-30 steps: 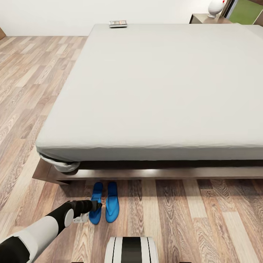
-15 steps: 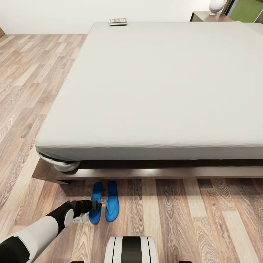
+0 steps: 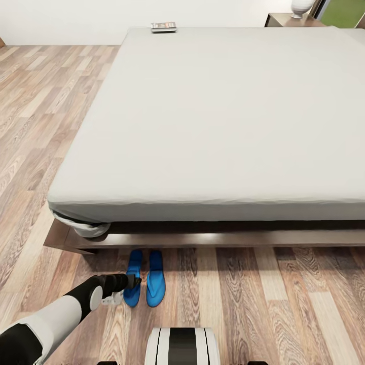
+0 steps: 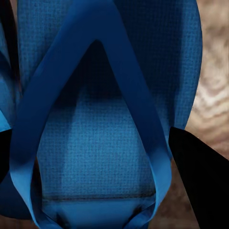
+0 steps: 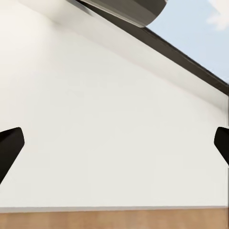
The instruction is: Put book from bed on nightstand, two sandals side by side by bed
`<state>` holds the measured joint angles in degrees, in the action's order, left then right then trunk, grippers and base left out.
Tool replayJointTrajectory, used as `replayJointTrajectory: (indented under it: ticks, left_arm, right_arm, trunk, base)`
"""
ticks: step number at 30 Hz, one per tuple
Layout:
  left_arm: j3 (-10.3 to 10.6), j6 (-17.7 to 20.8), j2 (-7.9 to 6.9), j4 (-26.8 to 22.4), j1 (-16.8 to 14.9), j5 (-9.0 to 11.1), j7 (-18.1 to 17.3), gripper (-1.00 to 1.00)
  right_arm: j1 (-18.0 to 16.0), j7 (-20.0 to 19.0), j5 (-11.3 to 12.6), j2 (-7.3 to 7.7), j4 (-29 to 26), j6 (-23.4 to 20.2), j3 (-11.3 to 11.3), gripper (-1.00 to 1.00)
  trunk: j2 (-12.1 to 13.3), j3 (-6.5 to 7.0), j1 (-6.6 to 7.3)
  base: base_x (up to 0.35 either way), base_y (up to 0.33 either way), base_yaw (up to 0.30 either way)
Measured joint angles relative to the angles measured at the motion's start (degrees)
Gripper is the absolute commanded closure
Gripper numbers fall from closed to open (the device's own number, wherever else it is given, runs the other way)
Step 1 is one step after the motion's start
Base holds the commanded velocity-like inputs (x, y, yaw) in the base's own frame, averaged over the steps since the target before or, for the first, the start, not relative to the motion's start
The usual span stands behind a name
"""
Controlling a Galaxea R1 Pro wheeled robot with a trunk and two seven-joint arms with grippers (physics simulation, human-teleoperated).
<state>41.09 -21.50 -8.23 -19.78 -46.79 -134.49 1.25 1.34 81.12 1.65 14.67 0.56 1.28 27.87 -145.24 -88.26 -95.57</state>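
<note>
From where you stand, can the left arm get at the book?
Probably not. The book lies at the bed's far edge, with the whole mattress between, while the left gripper hangs low over the left sandal on the floor.

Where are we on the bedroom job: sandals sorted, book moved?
Sandals look nearly done: the two blue sandals lie side by side on the floor just off the bed frame. In hand: the left gripper is at the left sandal, its fingers spread either side. Left: the book lies at the far edge of the mattress, not yet on the nightstand.
</note>
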Motion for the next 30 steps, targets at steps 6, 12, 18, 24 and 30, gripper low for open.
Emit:
replayJointTrajectory:
  ticks: [6, 12, 18, 24, 30]
  left_arm:
    - [0.00, -0.08, 0.01, 0.08, -0.61, 0.00, 0.01, 1.00]
    - [0.02, -0.10, 0.00, 0.12, -0.89, 0.00, -0.01, 1.00]
    - [0.22, -0.10, 0.00, 0.59, -0.99, 0.00, -0.02, 1.00]
    - [0.48, -1.50, 0.03, 0.83, -1.99, 0.24, 0.05, 1.00]
    - [0.48, -1.51, 0.03, 0.83, -2.00, 0.26, 0.03, 1.00]
  right_arm:
    - [0.00, 0.00, -0.03, -0.01, 0.00, 0.00, -0.01, -1.00]
    - [0.00, 0.00, -0.05, -0.01, 0.00, 0.00, -0.01, -1.00]
    - [0.00, -0.06, -0.05, -0.01, -0.01, 0.00, -0.02, -1.00]
    - [-0.02, -0.08, -0.06, -0.06, 0.00, 0.00, -0.01, -1.00]
    - [-0.05, -0.09, -0.06, -0.09, -0.03, -0.02, -0.03, -1.00]
  trunk:
    - [-0.06, -0.89, -0.10]
    - [-0.06, -0.89, -0.10]
    - [-0.06, -0.89, -0.10]
    - [-0.12, -1.76, -0.16]
    - [-0.12, -1.76, -0.16]
  base:
    - [0.000, 0.000, 0.000]
    - [0.000, 0.000, 0.000]
    - [0.000, 0.000, 0.000]
    - [0.000, 0.000, 0.000]
    - [0.000, 0.000, 0.000]
